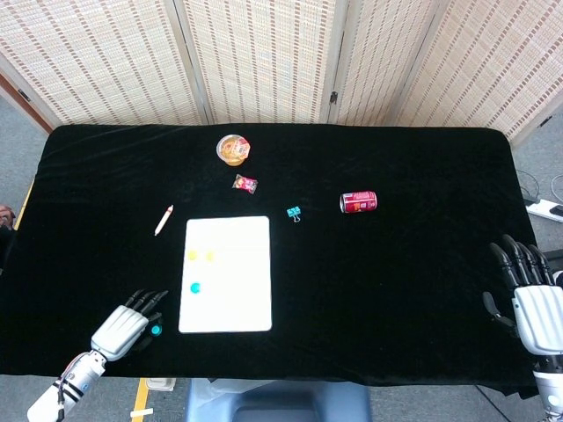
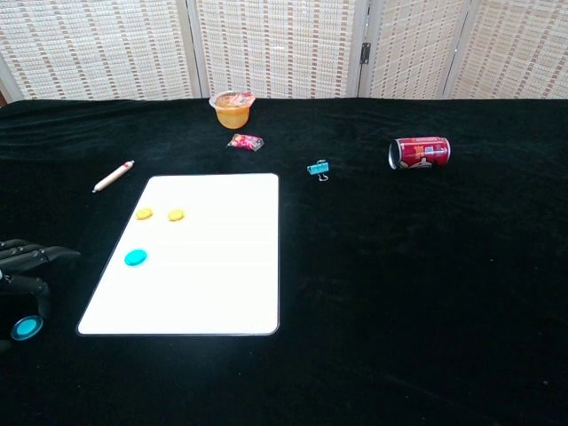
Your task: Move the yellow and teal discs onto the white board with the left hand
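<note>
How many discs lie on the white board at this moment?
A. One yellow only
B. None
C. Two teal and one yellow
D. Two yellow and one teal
D: the white board carries two yellow discs and one teal disc; a second teal disc lies off the board on the black cloth, beside the left hand.

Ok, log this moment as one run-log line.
left hand: open, beside loose teal disc | white board: two yellow discs, one teal | right hand: open, idle
</note>
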Controlling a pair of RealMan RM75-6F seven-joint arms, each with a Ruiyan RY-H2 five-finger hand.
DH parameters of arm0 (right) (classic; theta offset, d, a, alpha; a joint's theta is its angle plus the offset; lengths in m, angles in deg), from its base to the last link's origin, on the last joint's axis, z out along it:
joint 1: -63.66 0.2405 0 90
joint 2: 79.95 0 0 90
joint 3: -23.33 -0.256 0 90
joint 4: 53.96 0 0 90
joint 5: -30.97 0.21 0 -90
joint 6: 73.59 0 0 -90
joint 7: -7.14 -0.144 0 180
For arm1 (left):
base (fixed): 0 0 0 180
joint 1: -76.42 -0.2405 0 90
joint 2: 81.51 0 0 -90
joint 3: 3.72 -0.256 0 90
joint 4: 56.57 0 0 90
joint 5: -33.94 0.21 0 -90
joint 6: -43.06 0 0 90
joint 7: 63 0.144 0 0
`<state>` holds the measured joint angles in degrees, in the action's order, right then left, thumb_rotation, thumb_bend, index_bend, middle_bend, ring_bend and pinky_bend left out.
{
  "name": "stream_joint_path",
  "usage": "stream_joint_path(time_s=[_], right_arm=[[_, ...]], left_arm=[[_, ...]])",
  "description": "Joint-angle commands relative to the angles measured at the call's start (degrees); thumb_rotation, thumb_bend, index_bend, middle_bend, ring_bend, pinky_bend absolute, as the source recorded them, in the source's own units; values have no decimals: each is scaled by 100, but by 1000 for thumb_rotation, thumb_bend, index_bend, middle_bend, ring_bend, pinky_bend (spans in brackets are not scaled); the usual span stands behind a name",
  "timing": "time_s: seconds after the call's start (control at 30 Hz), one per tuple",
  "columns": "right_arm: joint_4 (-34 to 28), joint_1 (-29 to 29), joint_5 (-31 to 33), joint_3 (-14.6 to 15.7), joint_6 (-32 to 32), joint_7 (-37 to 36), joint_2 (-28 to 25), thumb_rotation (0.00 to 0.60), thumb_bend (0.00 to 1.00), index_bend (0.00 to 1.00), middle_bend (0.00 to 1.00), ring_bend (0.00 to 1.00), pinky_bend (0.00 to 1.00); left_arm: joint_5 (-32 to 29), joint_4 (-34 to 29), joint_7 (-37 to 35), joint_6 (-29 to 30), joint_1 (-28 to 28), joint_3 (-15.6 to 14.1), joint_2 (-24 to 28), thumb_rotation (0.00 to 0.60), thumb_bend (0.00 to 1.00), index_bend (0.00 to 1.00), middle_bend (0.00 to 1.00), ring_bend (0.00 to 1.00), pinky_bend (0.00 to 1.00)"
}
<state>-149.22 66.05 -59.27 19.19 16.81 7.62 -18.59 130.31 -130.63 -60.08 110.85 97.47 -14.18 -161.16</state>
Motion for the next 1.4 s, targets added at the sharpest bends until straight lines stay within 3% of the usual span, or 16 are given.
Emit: stream_joint_path(time_s=[0.03,0.37,0.67,0.97,1.4], right_arm=[[5,1,4,0,-4,-4,4,600,459,0,0,0,0],[15,-6,15,0,4,-14,10,600,459,0,0,0,0],[9,0,3,-9,18,-21,3,600,459,0,0,0,0],[55,1,10,-10,17,-67,17,600,459,0,0,0,0],[137,-1,101,-24,-26,-150,32,600,459,0,0,0,0]], left_arm=[[-21,17,-14,-20,-7,14,-14,600,417,435,37,0,0],[-21,66,-108,-42,-2,54,-56,600,427,527,77,0,0],[44,-48,-338,21,65,114,35,600,428,533,80,0,0],[18,-460,-404,-121,513,539,232,600,427,523,80,0,0],[-557,-759,6,-1278,1533,1284,-158,600,427,504,80,0,0]])
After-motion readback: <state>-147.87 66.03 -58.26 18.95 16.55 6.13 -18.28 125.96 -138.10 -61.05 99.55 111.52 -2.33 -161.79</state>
